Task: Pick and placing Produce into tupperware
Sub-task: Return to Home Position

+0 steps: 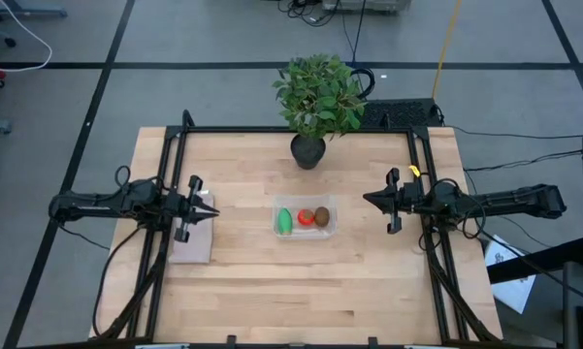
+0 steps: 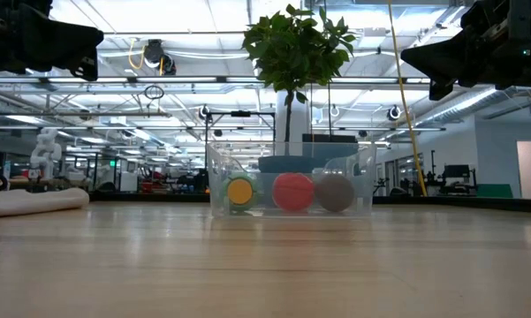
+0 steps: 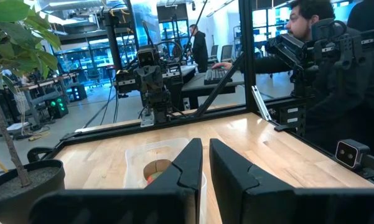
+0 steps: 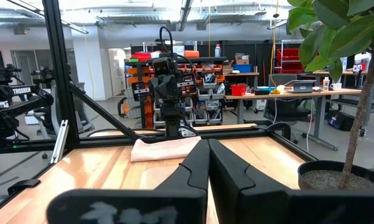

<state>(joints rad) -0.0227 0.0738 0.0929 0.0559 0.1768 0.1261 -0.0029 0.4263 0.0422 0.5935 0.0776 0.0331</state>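
As the overhead camera looks straight down, the clear tupperware (image 1: 306, 202) sits in the middle of the counter (image 1: 272, 291). It holds all three pieces in a row: green oblong piece (image 1: 284, 221), red tomato (image 1: 305, 216), brown kiwi (image 1: 322, 215). My left fingers (image 1: 211, 212) hang closed to a point over one edge of the pale slab (image 1: 191, 244), well apart from the container. My right fingers (image 1: 369, 199), likewise pressed together, hover on its other side with bare wood between. The potted plant (image 1: 318, 97) stands just beyond the tupperware, and black frame rails (image 1: 242, 129) border the far edge and both sides.

At counter height, the see-through walls (image 2: 362, 181) show the three side by side, the green one end-on with a yellowish face. Both arms hang high above the rim.

Past my left fingers (image 3: 196, 152), with only a slit between them, the kiwi (image 3: 155, 168) shows inside the container. A person (image 3: 336, 68) sits beyond the counter's edge.

Past my right fingers (image 4: 202, 152), the slab (image 4: 165, 149) lies below the opposite arm.
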